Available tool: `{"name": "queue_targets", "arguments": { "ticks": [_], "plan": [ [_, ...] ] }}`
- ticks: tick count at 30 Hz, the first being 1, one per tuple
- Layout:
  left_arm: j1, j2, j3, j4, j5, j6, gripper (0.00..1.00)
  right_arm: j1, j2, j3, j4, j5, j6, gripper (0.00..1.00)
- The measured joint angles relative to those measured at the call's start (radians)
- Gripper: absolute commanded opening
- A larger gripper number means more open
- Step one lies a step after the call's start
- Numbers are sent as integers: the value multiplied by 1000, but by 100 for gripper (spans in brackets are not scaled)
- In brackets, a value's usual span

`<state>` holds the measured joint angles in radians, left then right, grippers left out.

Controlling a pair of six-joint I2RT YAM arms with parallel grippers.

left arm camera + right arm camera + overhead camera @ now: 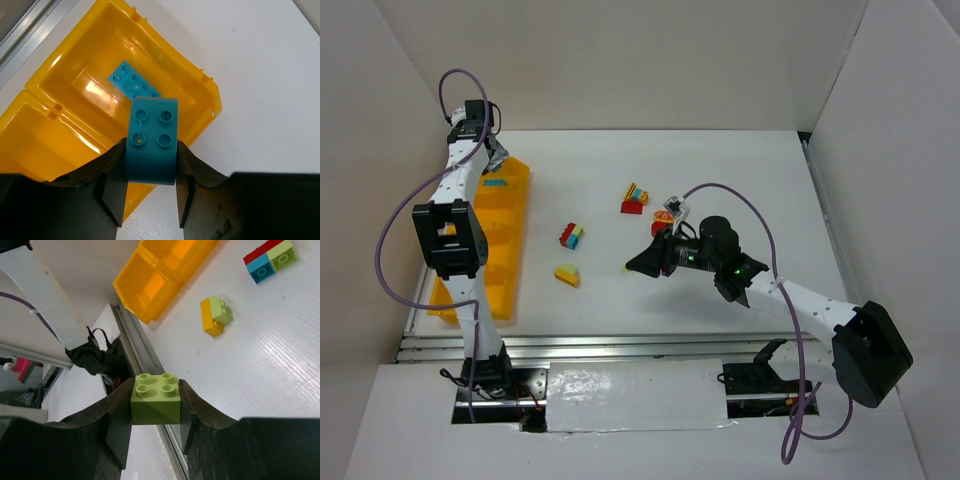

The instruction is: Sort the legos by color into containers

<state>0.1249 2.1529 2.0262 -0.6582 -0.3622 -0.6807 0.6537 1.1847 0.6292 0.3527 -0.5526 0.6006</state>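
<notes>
the white surface (pixel 720 170) carried the long yellow-orange tray (pixel 512 215) along its left edge, the tray's long axis running from the near side to the far side. the left end effector (pixel 150 165) hung over the tray's far end, clamped on a teal brick (pixel 152 137) whose studs faced the wrist camera. seen from there, the brick sat over the rim of the end compartment (pixel 95 90), whose floor, with a flat teal plate (pixel 134 86) on it, lay just ahead of the fingertips. in my judgement a clean drop called for only opening the gripper where it was. the right end effector (pixel 155 405) was well to the right of the tray, closed on a pale green brick (pixel 156 400), so the left arm was much the nearer. between the tray and the right arm lay a red, teal and green clump (pixel 571 236) and a yellow and green clump (pixel 566 274).
</notes>
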Motion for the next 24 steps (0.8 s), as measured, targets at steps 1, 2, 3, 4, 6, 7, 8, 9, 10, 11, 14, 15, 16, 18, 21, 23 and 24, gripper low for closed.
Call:
{"name": "queue_targets", "arguments": {
  "ticks": [1, 2, 3, 4, 6, 7, 8, 9, 10, 11, 14, 15, 16, 18, 21, 23, 24],
  "plan": [
    [0, 0, 0, 0, 0, 0, 0, 0, 0, 0, 0, 0, 0, 0],
    [0, 0, 0, 0, 0, 0, 0, 0, 0, 0, 0, 0, 0, 0],
    [0, 0, 0, -1, 0, 0, 0, 0, 0, 0, 0, 0, 0, 0],
    [0, 0, 0, -2, 0, 0, 0, 0, -1, 0, 0, 0, 0, 0],
    [0, 0, 0, -5, 0, 0, 0, 0, -3, 0, 0, 0, 0, 0],
    [0, 0, 0, -5, 0, 0, 0, 0, -3, 0, 0, -1, 0, 0],
    [1, 0, 0, -6, 0, 0, 0, 0, -3, 0, 0, -2, 0, 0],
    [1, 0, 0, -6, 0, 0, 1, 0, -3, 0, 0, -3, 0, 0],
    [1, 0, 0, -6, 0, 0, 2, 0, -3, 0, 0, -5, 0, 0],
    [1, 0, 0, -6, -1, 0, 3, 0, -3, 0, 0, -5, 0, 0],
    [3, 0, 0, -6, 0, 0, 7, 0, -3, 0, 0, -8, 0, 0],
    [5, 0, 0, -6, 0, 0, 10, 0, -3, 0, 0, -8, 0, 0],
    [6, 1, 1, -6, 0, 0, 13, 0, -3, 0, 0, -9, 0, 0],
    [9, 4, 1, -6, -1, 0, 30, 0, 0, 0, 0, -10, 0, 0],
    [11, 8, -1, -5, -3, 0, 69, 0, 6, 0, 0, -12, 0, 0],
    [12, 11, -2, 2, -8, 0, 84, 0, 12, 0, 0, -13, 0, 0],
    [12, 14, -2, 5, -10, 2, 95, 0, 15, 0, 0, -13, 0, 0]
  ]
}}
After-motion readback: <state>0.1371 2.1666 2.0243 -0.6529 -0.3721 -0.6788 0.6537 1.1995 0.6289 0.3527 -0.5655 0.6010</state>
